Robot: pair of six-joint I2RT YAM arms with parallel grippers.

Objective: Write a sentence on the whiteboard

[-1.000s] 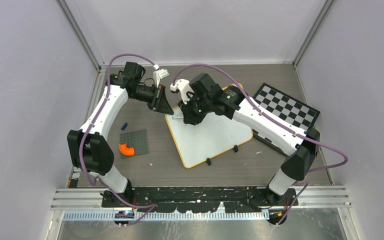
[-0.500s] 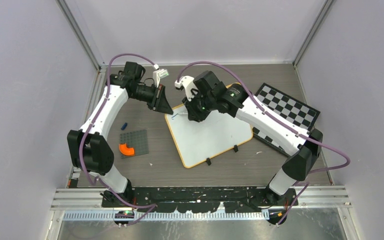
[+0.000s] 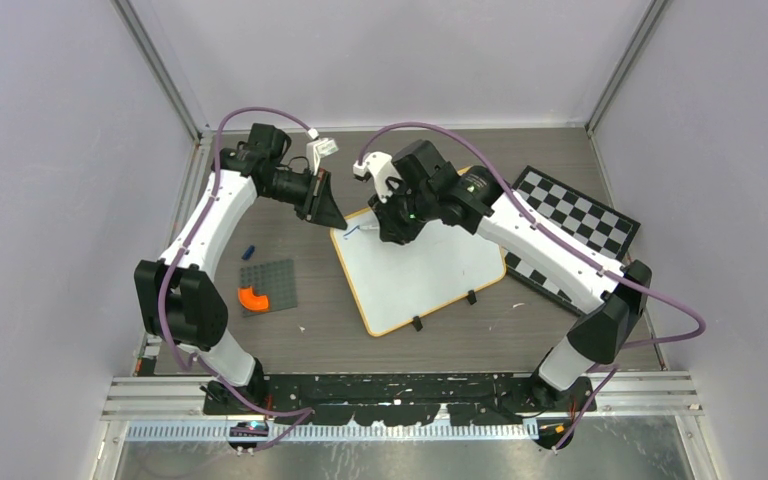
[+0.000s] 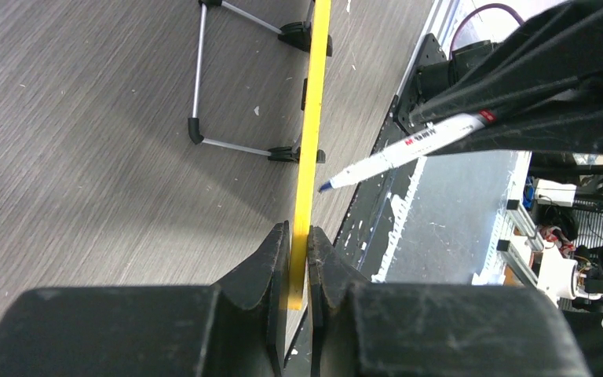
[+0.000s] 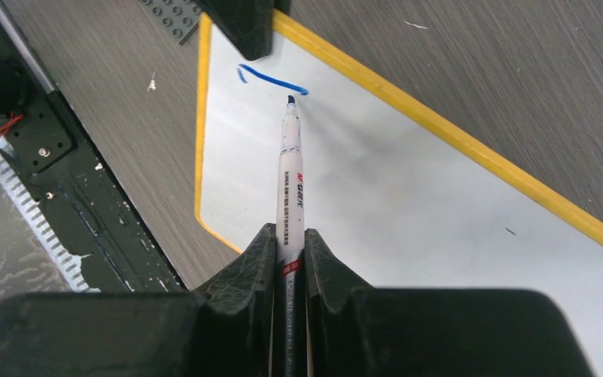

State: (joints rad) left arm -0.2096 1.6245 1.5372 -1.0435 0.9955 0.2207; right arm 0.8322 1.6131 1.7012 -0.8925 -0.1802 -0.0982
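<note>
Pale lilac walls [image 3: 50, 150] close the space in on the left, back and right, under soft, even light. Slanting aluminium posts [image 3: 160, 70] run up the two far corners. The table [image 3: 440, 345] has a grey-brown wood-grain top, with a silver metal rail [image 3: 660, 390] along its near edge and a scuffed steel sheet [image 3: 660, 450] just beyond the rail.

Red and black print along marker [image 5: 290, 184] barrel, too small to read. Lone blue stroke [image 5: 271, 78] at 11 o'clock on whiteboard [image 5: 408, 196], no legible letter.
</note>
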